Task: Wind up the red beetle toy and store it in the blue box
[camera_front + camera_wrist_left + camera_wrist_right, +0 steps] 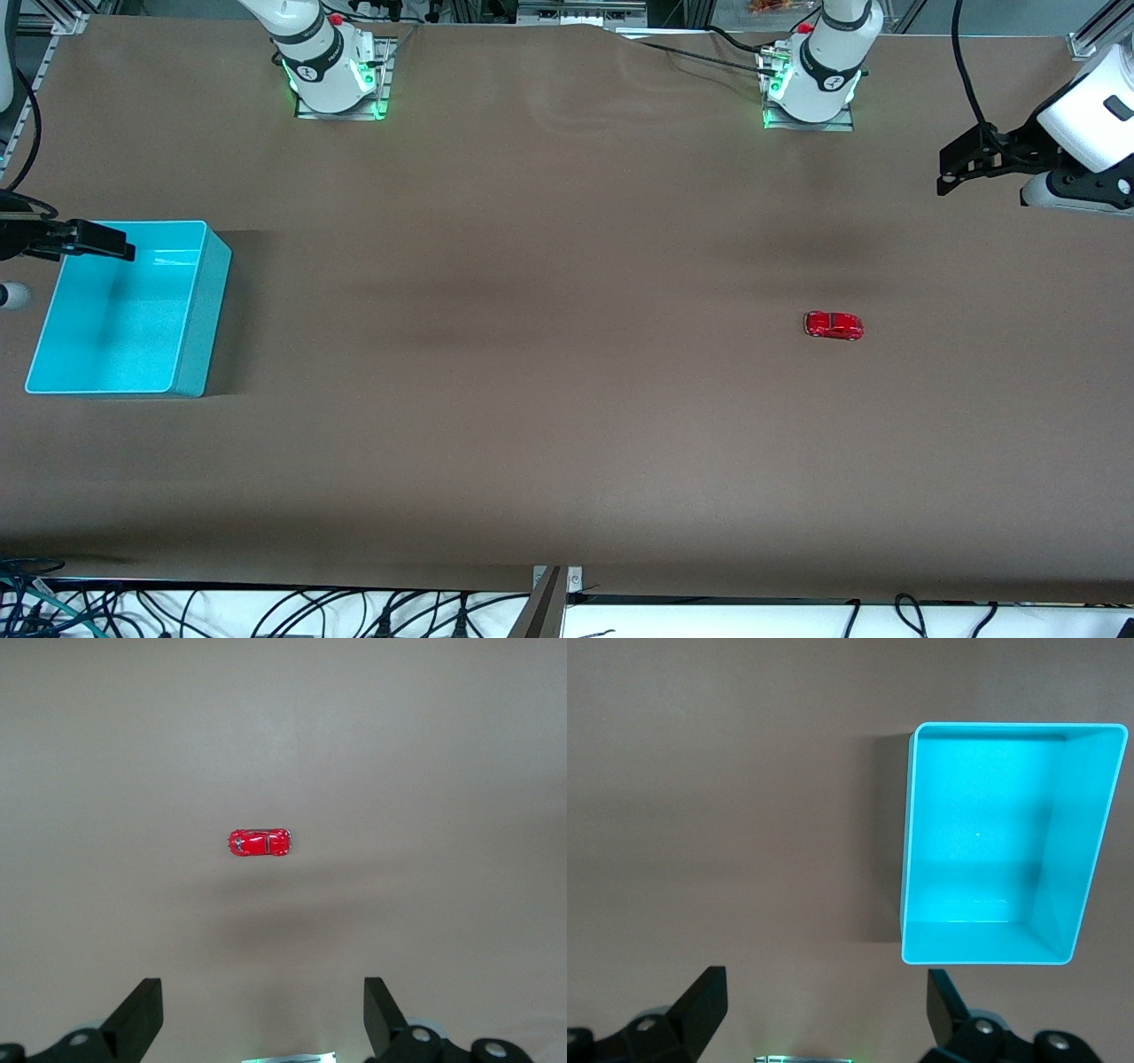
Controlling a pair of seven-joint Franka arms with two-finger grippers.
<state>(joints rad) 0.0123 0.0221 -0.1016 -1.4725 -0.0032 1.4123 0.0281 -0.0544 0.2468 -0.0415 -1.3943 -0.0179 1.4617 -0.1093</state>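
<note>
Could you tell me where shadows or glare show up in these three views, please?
Front view: a soft dark band crosses the table, and the blue box casts a shadow. Left wrist view: a faint shadow lies beside the red beetle toy. Right wrist view: part of the box floor is shaded.

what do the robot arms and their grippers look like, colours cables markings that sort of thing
Both arms are glossy white with black joint bands bearing a small white logo, on metal base plates lit green. The left arm has black cables trailing to its base; the right arm shows a red button. The left gripper and right gripper have matte black, wedge-shaped fingers on black mounts.
</note>
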